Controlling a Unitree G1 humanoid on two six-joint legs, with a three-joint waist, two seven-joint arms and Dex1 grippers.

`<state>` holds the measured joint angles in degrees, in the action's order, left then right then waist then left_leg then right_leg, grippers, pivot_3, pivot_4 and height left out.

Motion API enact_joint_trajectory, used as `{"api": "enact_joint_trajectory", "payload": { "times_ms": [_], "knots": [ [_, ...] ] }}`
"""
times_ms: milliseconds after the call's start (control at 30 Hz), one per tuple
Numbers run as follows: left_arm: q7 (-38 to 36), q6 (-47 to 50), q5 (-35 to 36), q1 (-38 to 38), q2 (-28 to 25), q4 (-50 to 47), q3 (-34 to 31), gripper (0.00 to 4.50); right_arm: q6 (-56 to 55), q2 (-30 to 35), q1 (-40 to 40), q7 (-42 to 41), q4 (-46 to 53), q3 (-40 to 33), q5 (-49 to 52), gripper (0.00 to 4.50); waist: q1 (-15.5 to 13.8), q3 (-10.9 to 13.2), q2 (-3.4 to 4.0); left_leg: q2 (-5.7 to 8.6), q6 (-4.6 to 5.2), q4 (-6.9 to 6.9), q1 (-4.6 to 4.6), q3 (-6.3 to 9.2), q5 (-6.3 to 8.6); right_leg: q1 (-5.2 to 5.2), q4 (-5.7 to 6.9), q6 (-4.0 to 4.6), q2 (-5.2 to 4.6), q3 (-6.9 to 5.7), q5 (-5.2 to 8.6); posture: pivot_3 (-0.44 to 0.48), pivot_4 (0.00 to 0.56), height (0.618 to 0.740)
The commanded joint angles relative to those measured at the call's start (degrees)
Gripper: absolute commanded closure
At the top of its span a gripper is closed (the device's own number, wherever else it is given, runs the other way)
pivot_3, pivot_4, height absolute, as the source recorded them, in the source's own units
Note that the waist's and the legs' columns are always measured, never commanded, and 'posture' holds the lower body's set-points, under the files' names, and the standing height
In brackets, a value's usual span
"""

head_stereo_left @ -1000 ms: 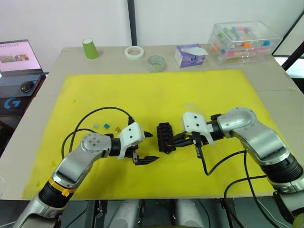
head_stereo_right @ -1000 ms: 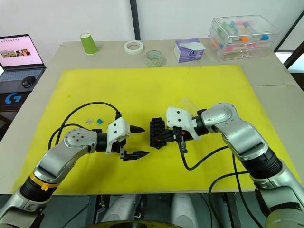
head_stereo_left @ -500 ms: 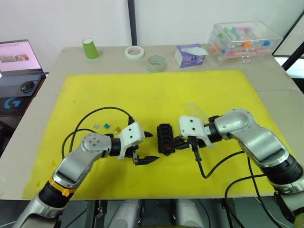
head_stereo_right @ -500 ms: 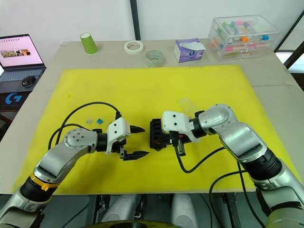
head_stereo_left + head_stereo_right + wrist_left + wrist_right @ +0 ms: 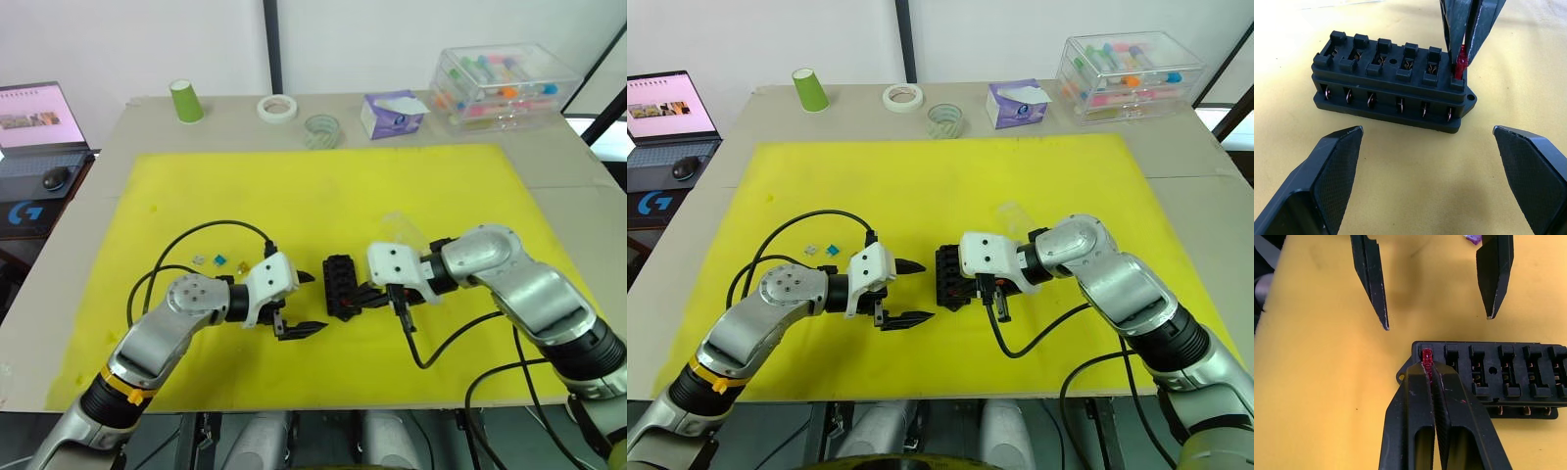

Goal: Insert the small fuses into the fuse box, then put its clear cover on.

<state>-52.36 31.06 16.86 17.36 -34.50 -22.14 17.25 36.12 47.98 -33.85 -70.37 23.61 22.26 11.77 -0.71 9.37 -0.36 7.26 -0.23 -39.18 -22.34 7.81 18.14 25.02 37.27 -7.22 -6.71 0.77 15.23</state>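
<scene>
The black fuse box (image 5: 339,282) lies on the yellow mat (image 5: 294,196) between my two grippers. My right gripper (image 5: 1429,368) is shut on a small red fuse (image 5: 1461,65) and holds it upright at the mouth of the box's end slot, the one nearest me. The other slots (image 5: 1382,54) look empty. Just left of the box, my left gripper (image 5: 315,302) is open, with its fingers (image 5: 1327,171) wide apart and holding nothing. Several loose small fuses (image 5: 219,260) lie on the mat further left. The clear cover (image 5: 397,223) rests on the mat behind my right gripper.
Along the table's far edge stand a green cup (image 5: 184,100), two tape rolls (image 5: 277,107) (image 5: 320,130), a purple tissue box (image 5: 392,113) and a large clear storage box (image 5: 505,83). A laptop (image 5: 34,117) sits off the table to the left.
My right gripper has moved left with the red fuse, closing onto the near end of the fuse box. The left arm has not moved.
</scene>
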Motion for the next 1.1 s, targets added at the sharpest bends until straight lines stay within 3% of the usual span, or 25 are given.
{"api": "enact_joint_trajectory", "payload": {
  "times_ms": [33, 433, 867, 967, 1100],
  "knots": [
    [-0.1, -0.2, 0.1, 0.1, 0.3, -1.4, 0.2, 0.00, -1.3, 0.7, -0.7, -0.1, 1.2, 0.2, -1.2, 4.48, 0.0, 0.0, 0.00, 0.00, 0.00, 0.00, 0.00, 0.00, 0.00, 0.00, 0.00, 0.00, 0.00, 0.00, 0.00, 0.000, 0.150, 0.740],
    [0.0, -0.1, 0.2, 0.0, 0.6, -1.5, 0.2, 0.00, -5.0, 0.8, -0.5, -0.1, -1.0, 2.0, -5.4, 4.48, 0.0, 0.0, 0.00, 0.00, 0.00, 0.00, 0.00, 0.00, 0.00, -0.01, 0.00, 0.00, 0.01, 0.00, 0.00, 0.000, 0.150, 0.740],
    [0.2, 0.3, 0.3, -0.3, 0.4, -1.9, 0.1, 0.00, -2.7, 0.0, -1.6, -1.1, -0.3, 0.9, -2.9, 4.48, 0.0, 0.0, -0.01, 0.00, 0.00, 0.00, 0.01, 0.00, 0.00, -0.01, 0.00, 0.00, 0.01, 0.00, 0.00, 0.000, 0.150, 0.740],
    [0.2, 0.2, 0.3, -0.3, 0.4, -1.9, 0.0, 0.00, -1.6, -0.3, -2.1, -1.0, 0.4, 0.1, -1.7, 3.81, 0.0, 0.0, -0.01, 0.00, 0.00, 0.00, 0.01, 0.00, 0.00, -0.01, 0.00, 0.00, 0.01, 0.00, 0.00, 0.000, 0.150, 0.740],
    [0.1, 0.1, 0.3, -0.4, 0.3, -1.8, 0.0, 0.00, 0.0, -0.8, -3.0, -0.6, 1.0, -1.5, 0.2, 3.81, 0.0, 0.0, -0.01, 0.00, 0.00, 0.00, 0.01, 0.00, 0.00, -0.01, 0.00, 0.00, 0.00, 0.00, 0.00, 0.000, 0.150, 0.740]
  ]
}}
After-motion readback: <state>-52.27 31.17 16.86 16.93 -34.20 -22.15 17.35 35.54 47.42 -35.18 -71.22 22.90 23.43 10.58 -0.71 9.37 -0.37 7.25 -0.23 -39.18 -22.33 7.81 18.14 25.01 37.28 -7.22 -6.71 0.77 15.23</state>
